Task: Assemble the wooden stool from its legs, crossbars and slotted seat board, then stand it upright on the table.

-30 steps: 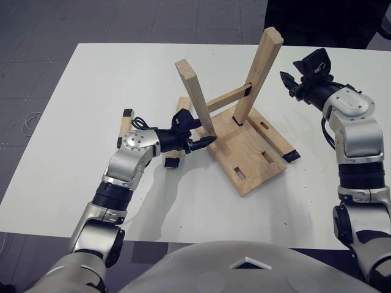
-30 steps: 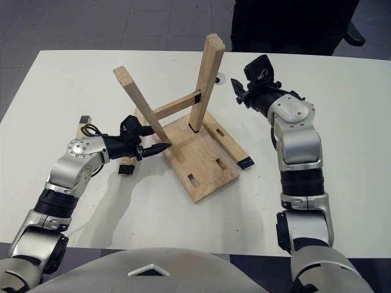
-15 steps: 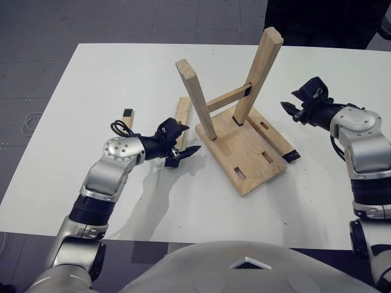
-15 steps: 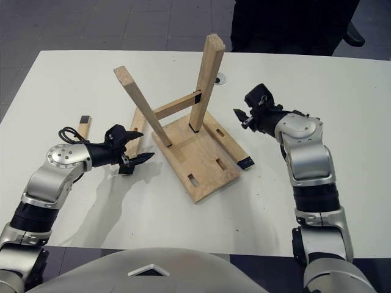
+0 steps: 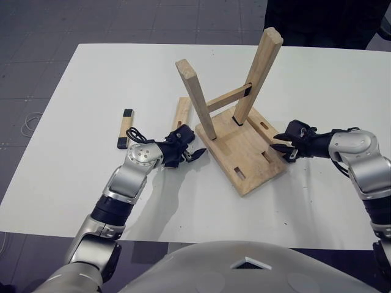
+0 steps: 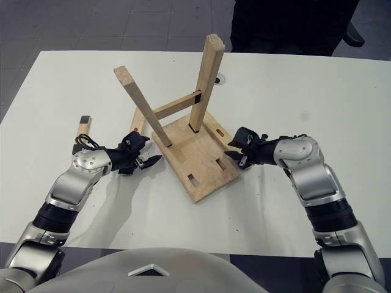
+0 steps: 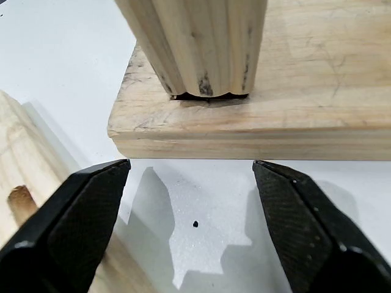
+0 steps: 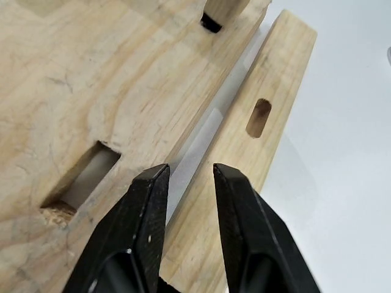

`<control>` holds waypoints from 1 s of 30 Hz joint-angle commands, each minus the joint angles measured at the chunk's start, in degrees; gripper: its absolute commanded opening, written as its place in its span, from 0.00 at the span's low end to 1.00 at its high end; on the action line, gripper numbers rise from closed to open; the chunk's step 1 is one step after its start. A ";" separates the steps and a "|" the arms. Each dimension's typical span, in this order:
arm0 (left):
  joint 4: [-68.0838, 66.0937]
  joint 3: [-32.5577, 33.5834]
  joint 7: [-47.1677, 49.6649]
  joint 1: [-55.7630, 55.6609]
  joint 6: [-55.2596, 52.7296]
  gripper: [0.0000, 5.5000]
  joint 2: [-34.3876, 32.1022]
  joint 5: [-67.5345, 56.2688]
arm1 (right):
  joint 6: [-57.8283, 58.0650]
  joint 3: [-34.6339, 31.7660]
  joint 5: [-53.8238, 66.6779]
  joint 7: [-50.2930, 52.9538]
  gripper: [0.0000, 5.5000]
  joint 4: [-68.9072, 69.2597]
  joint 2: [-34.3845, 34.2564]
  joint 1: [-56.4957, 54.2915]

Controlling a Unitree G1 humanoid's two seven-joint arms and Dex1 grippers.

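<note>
The seat board (image 5: 247, 155) lies flat on the white bench (image 5: 67, 165), a pale slab of rough-grained wood cut with rectangular slots. Two square legs (image 5: 197, 97) are already socketed into it, pointing up and tied by a thin crossbar (image 5: 227, 97). Your next piece is probably the loose leg (image 8: 263, 122). It lies just beside the board's right edge, its long axis running along that edge and away from you, with an oblong slot in its face and a black cap at the near end. The right tool (image 8: 189, 174) is the nearer one. It is narrowly spread and holds nothing, straddling the seam between board and leg. The left tool (image 7: 189, 177) gapes wide at the board's left corner, with a second loose leg (image 5: 181, 112) lying beside it.
</note>
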State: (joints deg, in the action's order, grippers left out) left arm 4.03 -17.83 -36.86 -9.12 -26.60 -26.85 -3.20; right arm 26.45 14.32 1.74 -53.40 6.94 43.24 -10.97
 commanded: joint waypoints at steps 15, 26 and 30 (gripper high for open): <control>-25.19 1.95 4.62 -15.56 9.78 0.68 10.69 3.21 | 1.72 1.81 1.20 -0.48 0.24 3.66 -4.00 0.25; -6.66 19.81 7.64 -12.27 0.96 0.68 2.14 -3.07 | 2.82 -0.28 0.43 2.40 0.24 2.42 -3.73 0.93; -3.59 30.83 14.30 -28.79 -4.73 0.68 9.28 -16.97 | 3.44 -0.31 0.17 3.67 0.24 1.79 -4.51 -0.33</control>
State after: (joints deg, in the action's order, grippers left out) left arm -1.03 9.76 -25.35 -28.88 -28.73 -21.10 -14.68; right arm 28.99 14.52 2.35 -50.46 8.88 38.91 -10.17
